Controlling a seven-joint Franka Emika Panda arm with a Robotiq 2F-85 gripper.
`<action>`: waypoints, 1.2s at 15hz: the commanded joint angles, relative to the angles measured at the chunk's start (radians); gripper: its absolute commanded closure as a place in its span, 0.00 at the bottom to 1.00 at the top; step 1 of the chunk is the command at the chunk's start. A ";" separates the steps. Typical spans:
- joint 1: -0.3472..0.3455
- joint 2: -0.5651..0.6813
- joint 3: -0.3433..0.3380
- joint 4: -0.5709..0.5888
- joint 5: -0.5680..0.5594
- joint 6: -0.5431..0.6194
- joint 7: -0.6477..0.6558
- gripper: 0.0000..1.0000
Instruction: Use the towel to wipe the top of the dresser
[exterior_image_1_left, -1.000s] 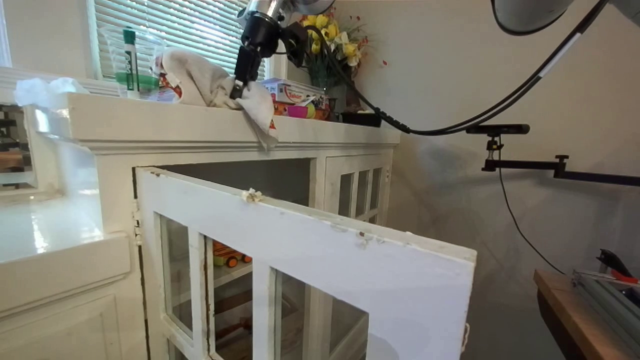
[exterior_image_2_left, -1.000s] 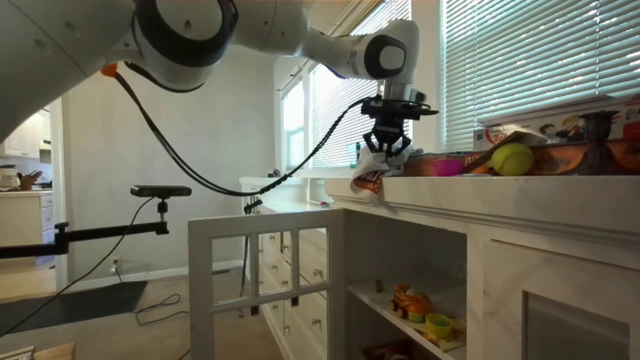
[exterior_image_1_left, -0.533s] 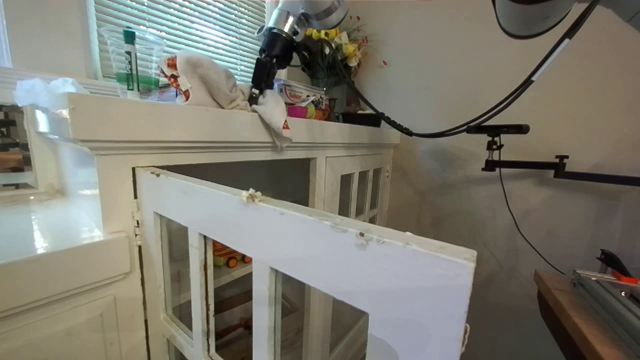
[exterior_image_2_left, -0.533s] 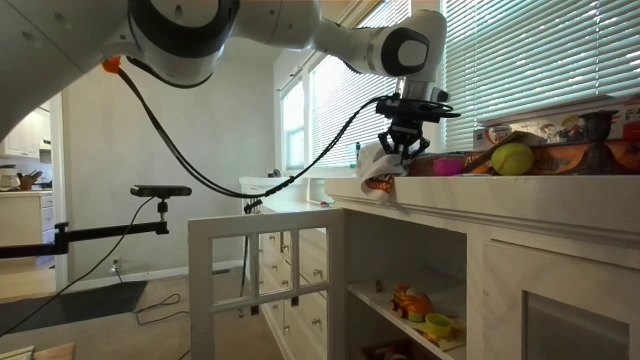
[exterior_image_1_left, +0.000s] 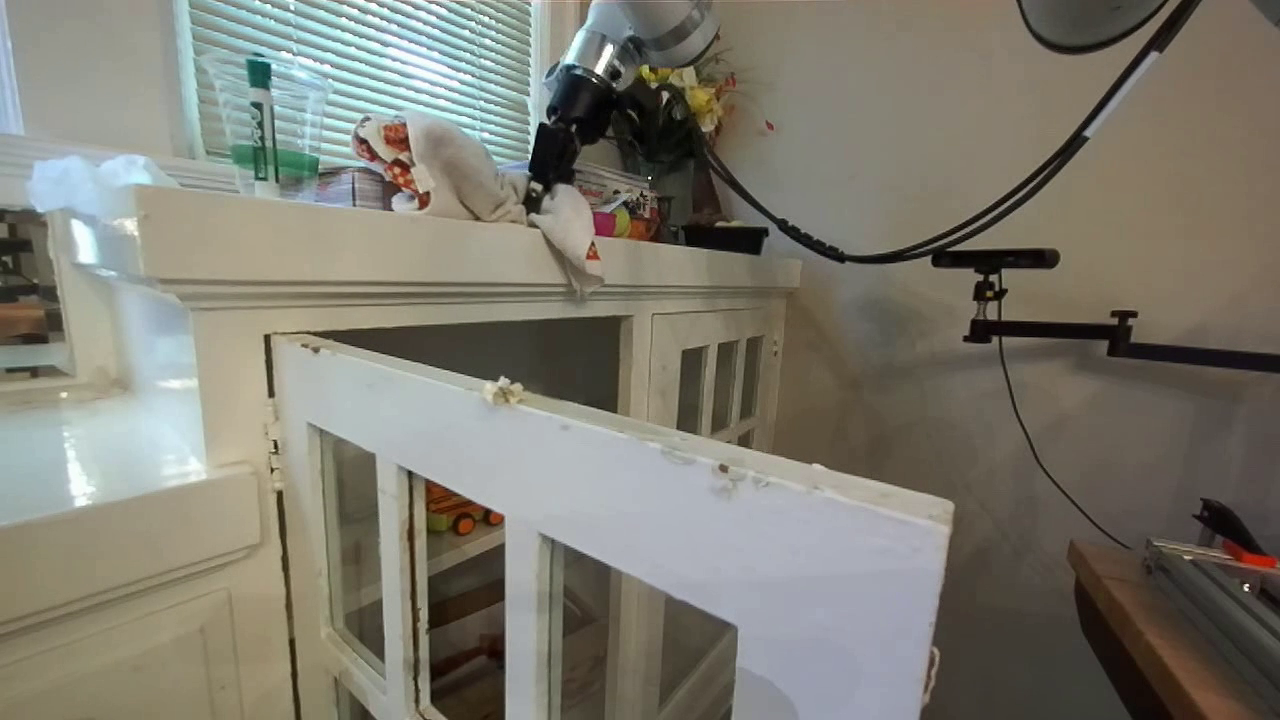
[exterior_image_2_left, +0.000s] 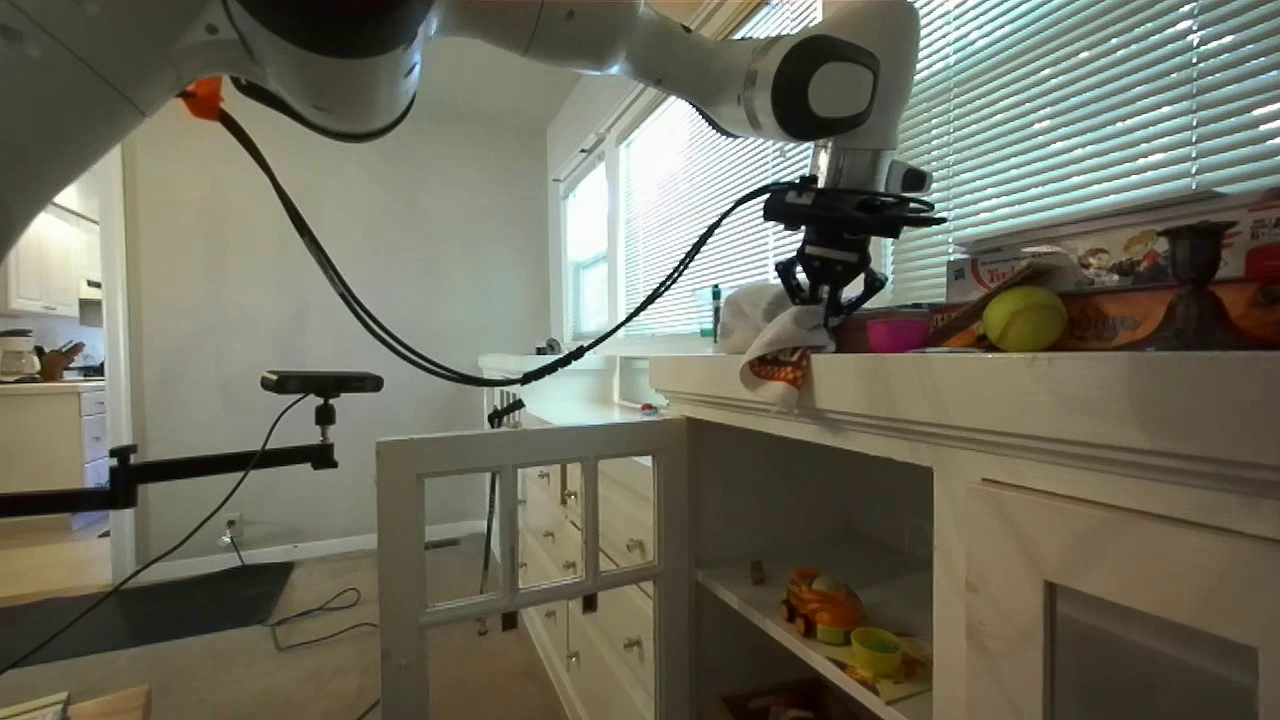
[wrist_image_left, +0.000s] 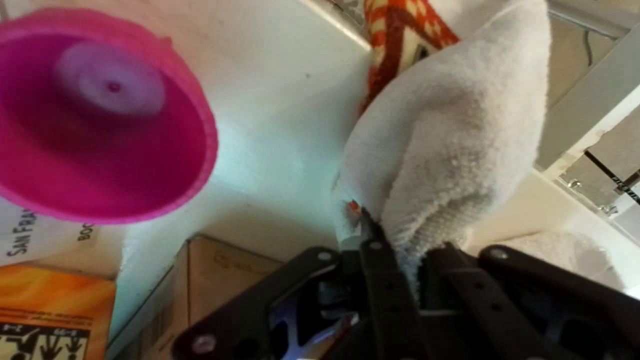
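Observation:
A white towel with an orange-red pattern (exterior_image_1_left: 455, 180) lies bunched on the white dresser top (exterior_image_1_left: 380, 240). One corner hangs over the front edge. The towel also shows in an exterior view (exterior_image_2_left: 755, 320) and in the wrist view (wrist_image_left: 450, 115). My gripper (exterior_image_1_left: 535, 200) points down at the dresser top, also in an exterior view (exterior_image_2_left: 832, 308). In the wrist view its fingers (wrist_image_left: 405, 237) are closed around a fold of the towel, which passes between them. The pinched part is partly hidden by the fingers.
A pink cup (wrist_image_left: 110, 120) and a cardboard box (wrist_image_left: 225, 270) stand close to the gripper. Farther along are a tennis ball (exterior_image_2_left: 1025, 318), game boxes (exterior_image_2_left: 1090, 270) and a dark candle holder (exterior_image_2_left: 1195, 260). A clear cup (exterior_image_1_left: 295, 130) stands behind the towel. A cabinet door (exterior_image_1_left: 620, 440) hangs open below.
My gripper has moved rightward along the dresser top in both exterior views, toward the pink cup, dragging the towel along. A stack beside the clear cup is now uncovered.

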 joint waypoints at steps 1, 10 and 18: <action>0.002 -0.121 0.004 -0.167 0.019 0.098 -0.018 0.98; 0.156 -0.328 -0.044 -0.324 -0.225 0.412 -0.051 0.98; 0.252 -0.226 -0.181 -0.221 -0.626 0.593 0.139 0.98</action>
